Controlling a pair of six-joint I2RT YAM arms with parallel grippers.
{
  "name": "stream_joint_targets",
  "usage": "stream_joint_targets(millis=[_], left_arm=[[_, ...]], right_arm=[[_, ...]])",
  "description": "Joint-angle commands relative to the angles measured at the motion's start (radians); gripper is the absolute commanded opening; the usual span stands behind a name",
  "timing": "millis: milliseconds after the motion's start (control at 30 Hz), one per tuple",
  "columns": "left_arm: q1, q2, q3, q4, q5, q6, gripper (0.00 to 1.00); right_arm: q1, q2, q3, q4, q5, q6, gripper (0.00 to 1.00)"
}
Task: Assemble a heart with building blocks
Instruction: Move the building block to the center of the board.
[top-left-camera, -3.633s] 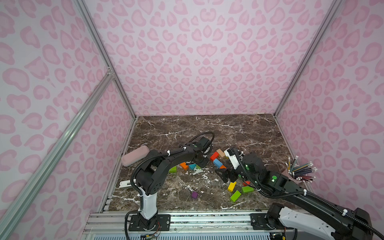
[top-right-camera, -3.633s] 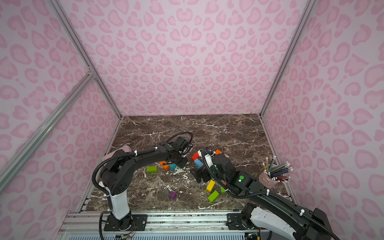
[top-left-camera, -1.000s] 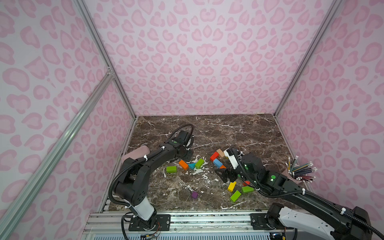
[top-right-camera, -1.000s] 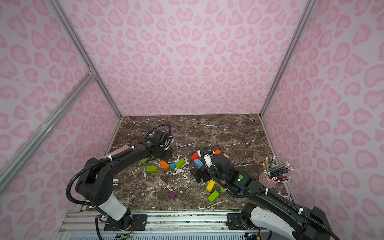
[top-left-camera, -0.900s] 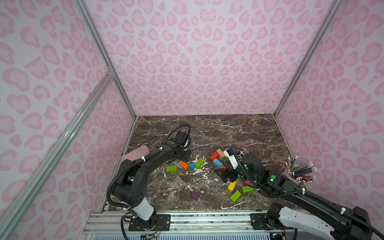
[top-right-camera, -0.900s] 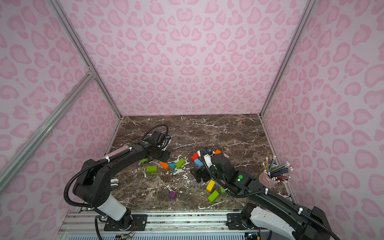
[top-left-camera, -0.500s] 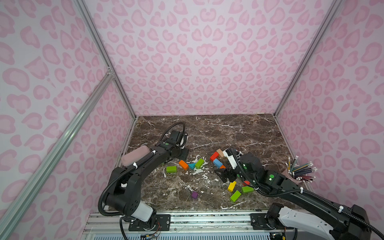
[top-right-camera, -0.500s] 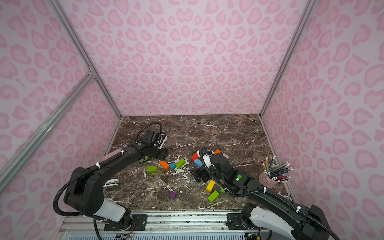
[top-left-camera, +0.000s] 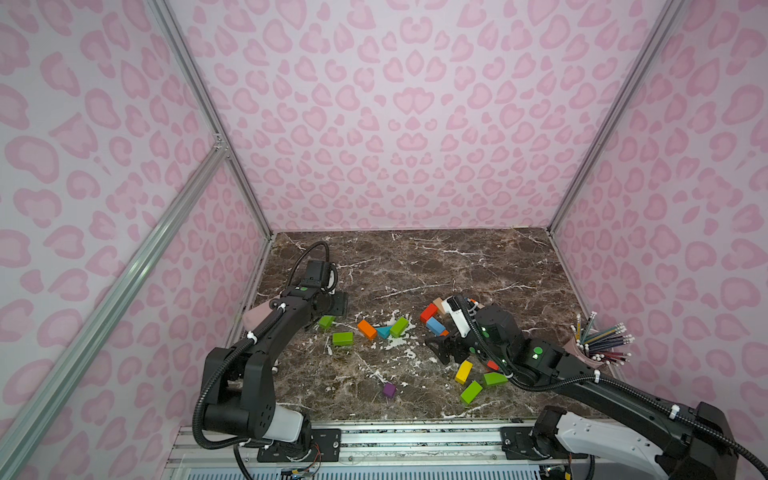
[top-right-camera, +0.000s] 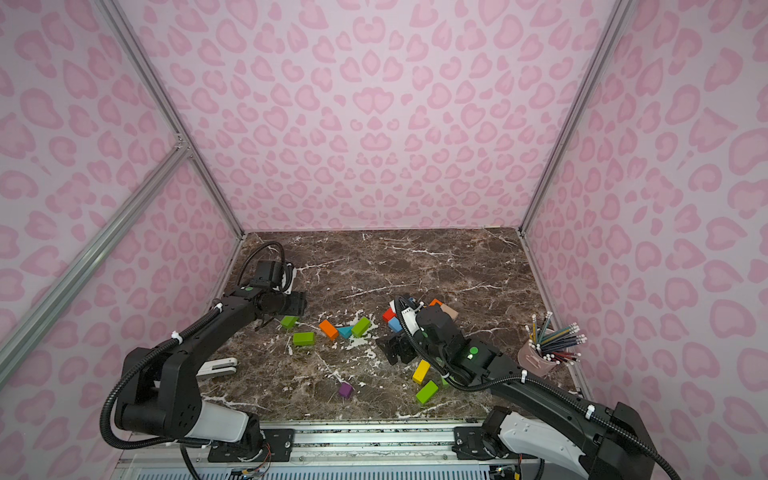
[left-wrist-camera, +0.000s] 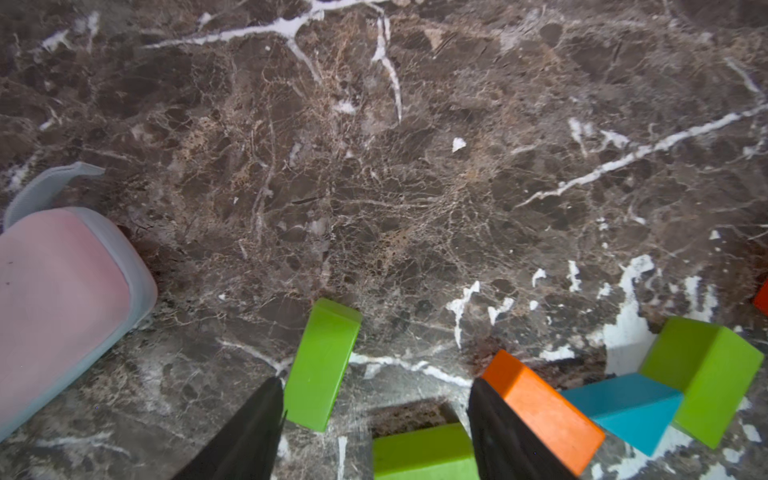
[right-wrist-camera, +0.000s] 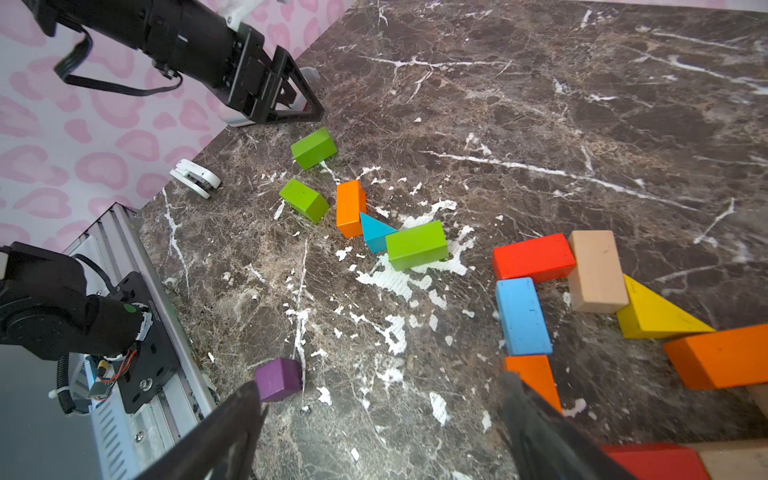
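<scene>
Green brick (left-wrist-camera: 322, 365) lies on marble (left-wrist-camera: 374, 166) near the left jaws (spread apart); right jaws also stand spread.

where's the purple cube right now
In a top view, the purple cube sits alone on the marble tabletop, near its front edge and about midway across. Its nearest neighbour is the blue triangle, further back on the table.

bright, even light; wrist views slightly soft.
</scene>
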Motion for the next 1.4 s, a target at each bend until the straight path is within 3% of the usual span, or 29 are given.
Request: stream_joint_targets(millis=[0,467,733,867,967,1367], left_arm=[[0.031,0.035,0.015,0.039,-0.027,0.057,0.74],[0.057,0.228,0.075,0.003,0.006,0.143,0.65],[0.048,0.218,0.050,0.005,-0.033,0.135,0.29],[0.025,0.203,0.033,0.006,-0.040,0.133,0.28],[-0.006,0.190,0.025,-0.002,-0.044,0.133,0.17],[-0.076,0.158,0.048,-0.114,-0.080,0.106,0.17]], right_arm=[[0.002,-0.018,-0.002,0.026,0.010,-0.012,0.93],[-0.012,-0.063,-0.038,0.023,0.022,-0.016,0.93],[-0.018,-0.059,-0.034,0.024,0.018,-0.017,0.93],[-0.019,-0.063,-0.035,0.024,0.018,-0.015,0.93],[-0.019,-0.063,-0.035,0.024,0.018,-0.015,0.93],[-0.022,-0.057,-0.032,0.024,0.015,-0.016,0.93]])
